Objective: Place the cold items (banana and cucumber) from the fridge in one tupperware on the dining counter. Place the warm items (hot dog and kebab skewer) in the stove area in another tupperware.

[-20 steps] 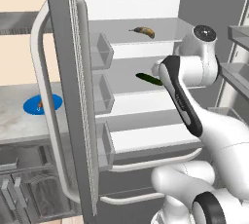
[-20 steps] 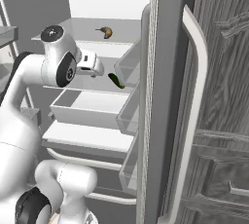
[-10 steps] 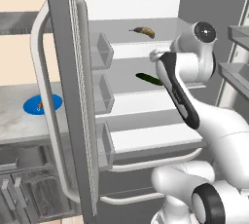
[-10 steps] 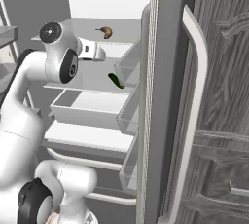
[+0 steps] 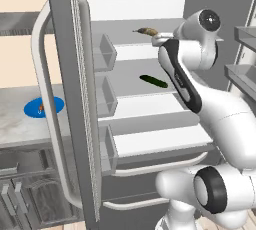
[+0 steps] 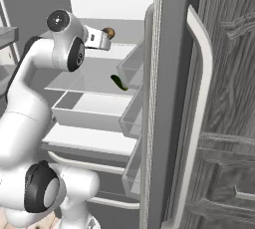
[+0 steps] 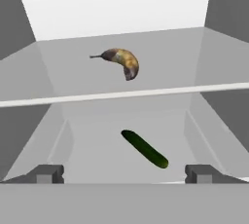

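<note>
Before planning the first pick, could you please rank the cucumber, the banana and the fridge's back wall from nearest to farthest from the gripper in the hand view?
1. cucumber, on the lower shelf, nearest the open gripper.
2. banana, on the upper shelf, farther in.
3. back wall, behind both.

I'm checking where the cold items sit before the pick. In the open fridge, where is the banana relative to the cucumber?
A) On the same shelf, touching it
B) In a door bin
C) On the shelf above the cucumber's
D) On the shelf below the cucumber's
C: the banana lies on the upper shelf, while the cucumber lies on the shelf below it, as the hand view shows.
</note>
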Available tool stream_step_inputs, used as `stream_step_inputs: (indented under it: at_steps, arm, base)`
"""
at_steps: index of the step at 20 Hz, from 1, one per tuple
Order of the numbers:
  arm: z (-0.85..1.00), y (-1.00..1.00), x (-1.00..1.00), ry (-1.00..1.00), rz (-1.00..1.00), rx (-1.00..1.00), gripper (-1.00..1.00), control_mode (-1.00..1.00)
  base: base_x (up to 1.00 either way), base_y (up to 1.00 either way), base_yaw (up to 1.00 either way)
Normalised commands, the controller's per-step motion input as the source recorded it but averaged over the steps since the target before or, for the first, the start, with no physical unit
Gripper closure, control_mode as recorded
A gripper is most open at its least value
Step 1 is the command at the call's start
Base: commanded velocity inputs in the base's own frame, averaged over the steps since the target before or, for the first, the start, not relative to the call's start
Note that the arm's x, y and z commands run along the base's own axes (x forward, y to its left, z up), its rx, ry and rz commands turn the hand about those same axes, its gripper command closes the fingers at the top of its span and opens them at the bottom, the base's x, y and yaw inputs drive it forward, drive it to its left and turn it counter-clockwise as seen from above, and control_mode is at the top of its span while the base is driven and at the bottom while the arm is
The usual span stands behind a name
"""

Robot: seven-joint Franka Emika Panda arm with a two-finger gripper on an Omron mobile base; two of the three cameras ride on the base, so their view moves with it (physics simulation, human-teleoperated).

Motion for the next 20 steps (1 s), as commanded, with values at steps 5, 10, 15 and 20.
stream_step_inputs:
  at_steps: [5,10,15,20]
  arm:
    - [0.06,0.0,0.4,-0.04,-0.01,0.02,-1.0,-1.0]
    - [0.0,-0.05,0.37,0.0,0.0,-0.02,-1.0,-1.0]
    - [0.0,-0.35,0.39,0.04,0.0,0.0,-1.0,-1.0]
    - [0.0,-0.04,0.39,0.05,0.0,-0.01,-1.0,-1.0]
  base:
    - [0.0,0.0,0.0]
    - [0.0,0.0,0.0]
    - [0.0,0.0,0.0]
    - [0.0,0.0,0.0]
